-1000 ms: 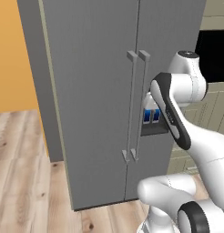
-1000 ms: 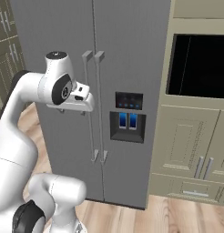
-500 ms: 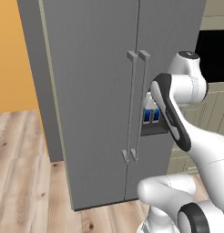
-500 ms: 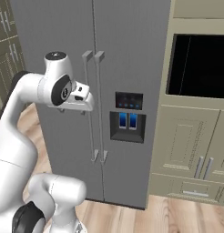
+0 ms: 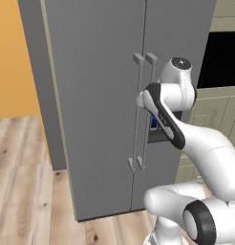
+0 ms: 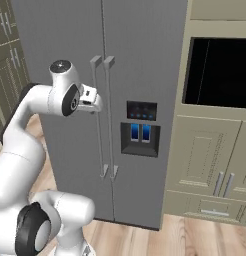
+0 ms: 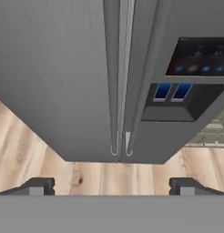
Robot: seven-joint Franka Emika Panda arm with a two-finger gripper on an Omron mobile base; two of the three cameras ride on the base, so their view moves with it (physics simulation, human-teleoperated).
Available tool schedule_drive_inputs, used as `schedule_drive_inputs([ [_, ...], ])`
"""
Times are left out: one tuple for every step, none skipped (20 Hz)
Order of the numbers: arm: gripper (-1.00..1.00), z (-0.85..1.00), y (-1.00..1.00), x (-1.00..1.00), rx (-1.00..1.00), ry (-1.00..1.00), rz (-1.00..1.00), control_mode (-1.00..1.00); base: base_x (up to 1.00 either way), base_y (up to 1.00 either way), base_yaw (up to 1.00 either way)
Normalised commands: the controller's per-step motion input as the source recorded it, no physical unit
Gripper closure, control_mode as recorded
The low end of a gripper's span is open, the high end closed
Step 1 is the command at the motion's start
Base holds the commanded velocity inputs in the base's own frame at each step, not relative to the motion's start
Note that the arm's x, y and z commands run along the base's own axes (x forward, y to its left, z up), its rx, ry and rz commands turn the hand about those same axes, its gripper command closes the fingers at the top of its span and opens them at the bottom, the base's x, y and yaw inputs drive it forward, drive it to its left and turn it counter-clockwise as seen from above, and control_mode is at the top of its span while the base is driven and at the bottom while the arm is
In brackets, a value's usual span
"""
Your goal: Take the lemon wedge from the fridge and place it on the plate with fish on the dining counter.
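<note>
**Fridge shut, tool lined up on the handles**

I had the tool [image 7: 112,185] released, fingers [image 7: 37,185] spread wide with nothing between them. It hung in front of the tall matte grey fridge [image 5: 98,95], roughly level with the upper part of the two long grey bar handles [image 6: 102,117], near them but not touching as far as I could tell. Both doors were closed, seam running straight down the hand view between the handles. The dark dispenser panel [image 6: 141,128] sat on the right-hand door, blue lights on.

The lemon wedge was not visible; my read was that it sat inside behind the closed doors, so I couldn't say which shelf. The plate and table were not in front of me.

Step in hand, as I judged it: approach for door opening, task barely begun. The next move called for closing in on one handle, getting the fingers around the bar, clenching, then pulling along the door's swing arc. Which door to take I couldn't tell.
</note>
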Motion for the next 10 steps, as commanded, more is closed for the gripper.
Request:
schedule_drive_inputs([
  [-1.00, -0.02, 0.00, 0.99, 0.00, 0.00, 0.00, -1.00, 0.00, 0.00, 0.00],
  [-1.00, 0.00, 0.00, 0.94, 0.00, 0.01, -0.04, -1.00, 0.00, 0.00, 0.00],
  [-1.00, -0.01, 0.00, 0.89, 0.00, 0.00, -0.04, -1.00, 0.00, 0.00, 0.00],
  [-1.00, 0.00, 0.00, 0.89, 0.00, 0.00, -0.04, -1.00, 0.00, 0.00, 0.00],
  [-1.00, -0.04, 0.00, 0.91, 0.00, 0.00, -0.03, -1.00, 0.00, 0.00, 0.00],
  [-1.00, -0.09, 0.00, 0.93, 0.00, 0.00, 0.00, -1.00, 0.00, 0.00, 0.00],
  [-1.00, -0.24, -0.02, 0.89, 0.00, 0.00, 0.00, -1.00, 0.00, 0.00, 0.00],
  [-1.00, -0.31, -0.04, 0.84, 0.00, 0.00, 0.00, -1.00, 0.00, 0.00, 0.00],
  [-1.00, -0.25, 0.00, 0.76, 0.00, 0.00, 0.00, -1.00, 0.00, 0.00, 0.00],
  [-1.00, -0.19, 0.00, 0.64, 0.00, 0.00, 0.00, -1.00, 0.00, 0.00, 0.00],
])
